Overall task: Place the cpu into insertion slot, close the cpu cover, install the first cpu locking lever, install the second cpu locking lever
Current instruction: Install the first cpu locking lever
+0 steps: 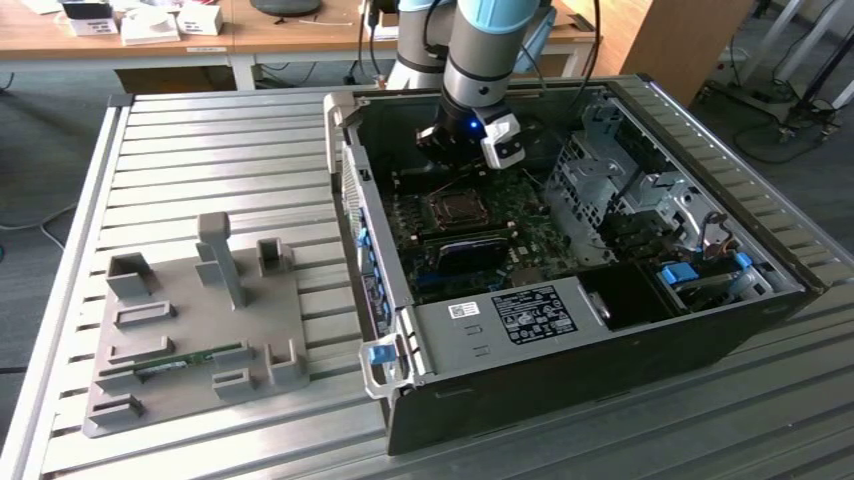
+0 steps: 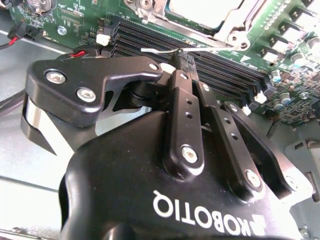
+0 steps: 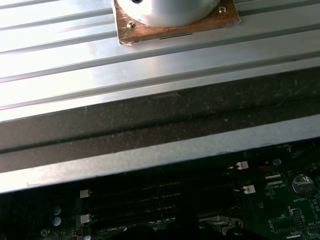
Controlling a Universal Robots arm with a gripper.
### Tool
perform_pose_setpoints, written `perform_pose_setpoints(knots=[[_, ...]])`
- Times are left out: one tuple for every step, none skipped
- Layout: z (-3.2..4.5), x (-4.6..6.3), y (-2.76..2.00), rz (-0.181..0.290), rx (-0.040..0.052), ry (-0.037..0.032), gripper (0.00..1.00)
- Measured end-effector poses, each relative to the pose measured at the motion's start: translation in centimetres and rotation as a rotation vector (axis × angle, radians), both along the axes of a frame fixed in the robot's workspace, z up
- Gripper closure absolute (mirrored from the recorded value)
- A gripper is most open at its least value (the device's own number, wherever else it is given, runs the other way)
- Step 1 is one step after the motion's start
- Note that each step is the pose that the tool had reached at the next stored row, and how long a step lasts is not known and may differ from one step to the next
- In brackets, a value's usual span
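My gripper is clenched, its two fingers pressed together over the black memory slots. The tips are right at a thin silver wire lever that runs along the edge of those slots nearest the cpu. I cannot tell if the wire is pinched between them. The cpu lies flat in its socket just past the slots. The cpu cover sits down around it like a frame.
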State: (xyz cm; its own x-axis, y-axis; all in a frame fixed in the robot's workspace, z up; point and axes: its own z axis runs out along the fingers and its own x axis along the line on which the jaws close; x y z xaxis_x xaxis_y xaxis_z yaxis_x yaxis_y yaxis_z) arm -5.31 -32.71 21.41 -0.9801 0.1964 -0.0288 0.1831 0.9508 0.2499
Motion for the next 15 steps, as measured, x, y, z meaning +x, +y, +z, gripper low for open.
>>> perform_pose_setpoints(knots=[[-0.01,0.00,0.00,0.000,0.0001,0.0000,0.89],[-0.02,0.00,0.00,0.000,0.0000,0.0000,0.89],[-0.02,0.00,0.00,0.000,0.0000,-0.0001,0.89],[-0.03,0.00,0.00,0.000,0.0001,-0.0001,0.89],[-0.06,0.00,0.00,0.000,0.0003,-0.0002,0.89],[-0.08,0.00,0.00,0.000,0.0003,-0.0002,0.89],[-0.09,0.00,0.00,0.000,0.0001,0.0000,0.89],[-0.09,0.00,0.00,0.000,0.0000,0.0000,0.89],[-0.09,0.00,0.00,0.000,-0.0002,0.0001,0.89],[-0.15,0.00,0.00,0.000,0.0000,0.0000,0.89],[-0.25,0.00,0.00,0.000,0.0001,-0.0001,0.89],[-0.26,0.00,0.00,0.000,0.0000,0.0000,0.89],[-0.28,0.01,0.00,0.000,0.0000,0.0000,0.89],[-0.29,0.03,0.00,0.000,0.0000,0.0000,0.89],[-0.30,0.04,0.00,0.000,0.0000,0.0000,0.89]])
